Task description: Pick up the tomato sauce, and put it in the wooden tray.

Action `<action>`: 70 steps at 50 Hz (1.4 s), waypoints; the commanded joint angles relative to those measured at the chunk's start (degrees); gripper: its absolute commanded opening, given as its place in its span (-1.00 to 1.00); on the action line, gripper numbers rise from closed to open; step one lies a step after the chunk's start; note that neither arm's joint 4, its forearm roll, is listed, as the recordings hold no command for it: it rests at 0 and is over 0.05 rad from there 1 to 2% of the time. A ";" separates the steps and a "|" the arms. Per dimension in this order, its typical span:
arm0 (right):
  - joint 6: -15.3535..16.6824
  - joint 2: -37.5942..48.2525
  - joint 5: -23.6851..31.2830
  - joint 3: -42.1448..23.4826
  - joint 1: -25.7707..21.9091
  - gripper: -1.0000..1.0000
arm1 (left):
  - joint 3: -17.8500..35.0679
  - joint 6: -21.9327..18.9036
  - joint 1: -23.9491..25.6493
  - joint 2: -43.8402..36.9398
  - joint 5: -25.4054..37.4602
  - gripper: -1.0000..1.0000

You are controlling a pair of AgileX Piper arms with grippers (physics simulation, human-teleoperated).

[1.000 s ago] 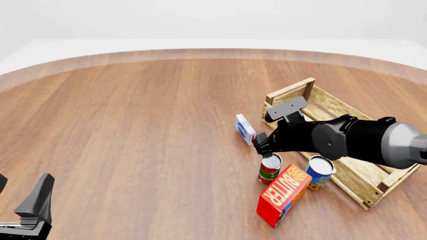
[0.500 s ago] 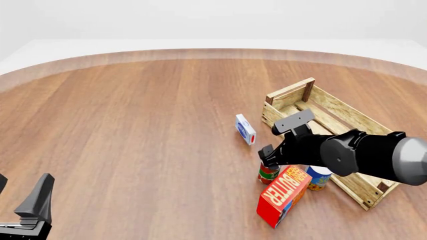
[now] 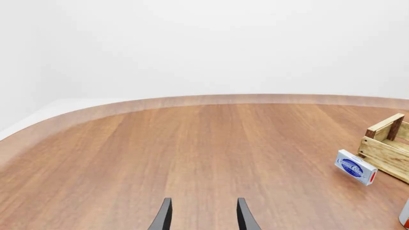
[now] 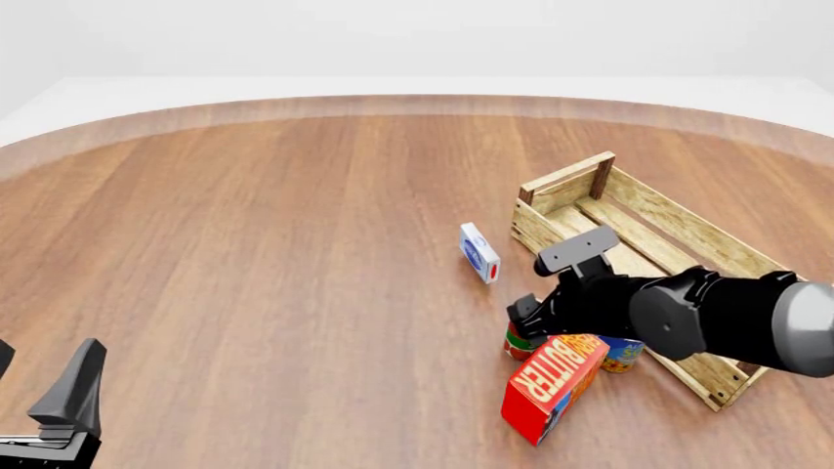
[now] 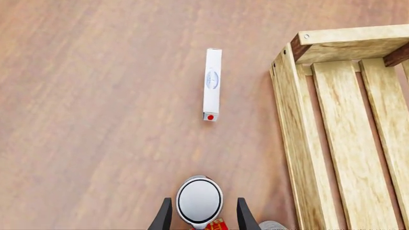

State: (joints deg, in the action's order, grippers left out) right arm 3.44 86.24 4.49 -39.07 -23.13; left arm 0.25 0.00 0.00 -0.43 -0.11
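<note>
The tomato sauce (image 4: 518, 345) is a small can with a red and green label, standing upright on the table, mostly hidden under my right arm in the front view. In the right wrist view its silvery-white top (image 5: 199, 200) sits between my fingers (image 5: 164, 215). My right gripper (image 4: 522, 330) (image 5: 203, 200) is open and low over the can, one finger on each side with small gaps. The wooden tray (image 4: 563, 182) (image 5: 290, 120) (image 3: 385, 149) stands just right of the can. My left gripper (image 4: 46, 369) (image 3: 201, 203) is open at the near left, holding nothing.
A red butter box (image 4: 554, 381) leans right beside the can on its near side, with a blue-and-yellow can (image 4: 622, 352) behind it by the tray wall. A small white-and-blue box (image 4: 479, 252) (image 5: 212, 84) (image 3: 355, 166) stands on edge to the far left of the can.
My right arm has dropped and drawn nearer, bringing the gripper from above the can down around its top. The left arm has not moved.
</note>
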 commanded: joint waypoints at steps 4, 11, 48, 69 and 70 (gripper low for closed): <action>-0.19 -0.35 -0.30 0.56 0.07 1.00 | 0.00 0.00 0.00 0.00 0.00 1.00; -1.19 0.71 -0.66 0.18 -0.75 1.00 | 0.00 0.00 0.00 0.00 0.00 1.00; 0.81 -0.45 -4.07 2.03 0.40 -1.00 | 0.00 0.00 0.00 0.00 0.00 1.00; -3.01 -17.32 -0.78 0.89 3.54 -1.00 | 0.00 0.00 0.00 0.00 0.00 1.00; -2.95 -18.68 -0.14 0.70 4.45 -1.00 | 0.00 0.00 0.00 0.00 0.00 1.00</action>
State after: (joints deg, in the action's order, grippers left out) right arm 2.10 74.70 2.13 -37.43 -20.93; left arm 0.25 0.00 0.00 -0.43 -0.11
